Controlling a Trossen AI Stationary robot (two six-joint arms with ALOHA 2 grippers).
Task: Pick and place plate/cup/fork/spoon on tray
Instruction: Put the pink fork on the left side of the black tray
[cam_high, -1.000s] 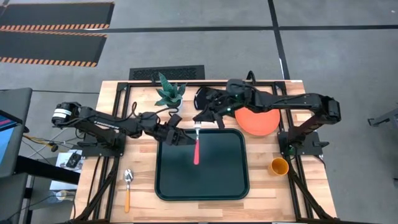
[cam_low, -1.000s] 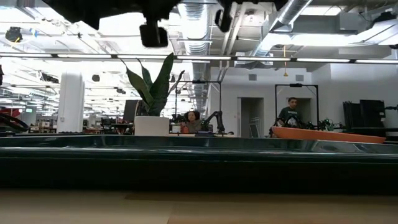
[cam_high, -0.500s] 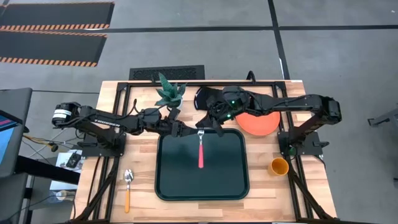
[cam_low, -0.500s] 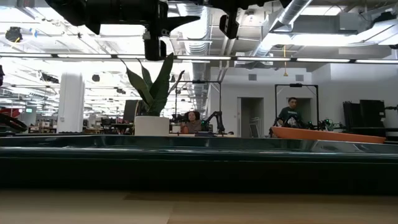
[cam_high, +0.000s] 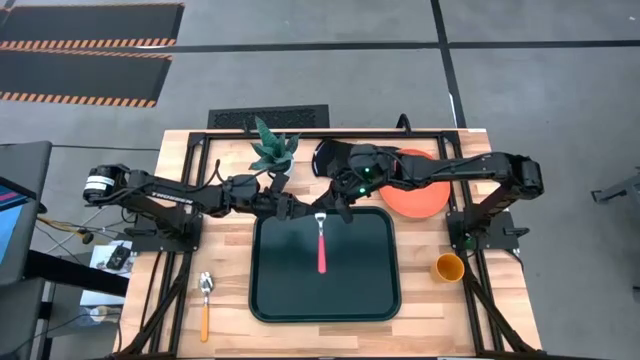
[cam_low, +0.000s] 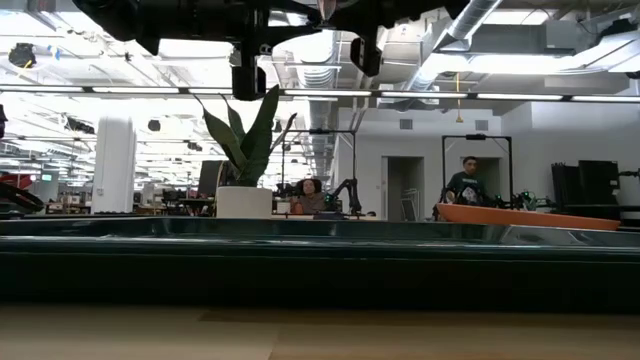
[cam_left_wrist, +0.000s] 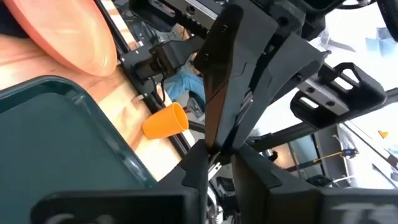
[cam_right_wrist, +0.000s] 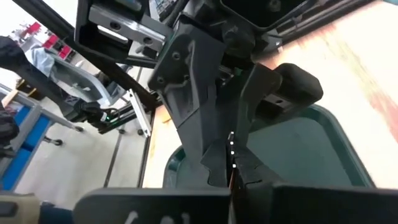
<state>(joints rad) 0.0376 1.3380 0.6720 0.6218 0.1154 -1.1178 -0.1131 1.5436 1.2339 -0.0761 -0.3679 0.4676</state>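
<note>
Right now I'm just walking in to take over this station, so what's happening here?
Both hands meet at the tray's far edge: the right hand is shut on the fork's tine end, and the left hand closes in beside it. The plate, cup and spoon lie off the tray.

- Left gripper (cam_high: 303, 212), centre of the high view, arm stretched in from the left.
- Right gripper (cam_high: 335, 211), fingers closed, facing it from the right.

Small green plant (cam_high: 271, 146) in a white pot (cam_low: 245, 201) sits at the far edge of the wooden surface (cam_high: 420, 300), with a black mitt (cam_high: 328, 157) just beside it. Two people (cam_low: 466, 182) way back in the room.
</note>
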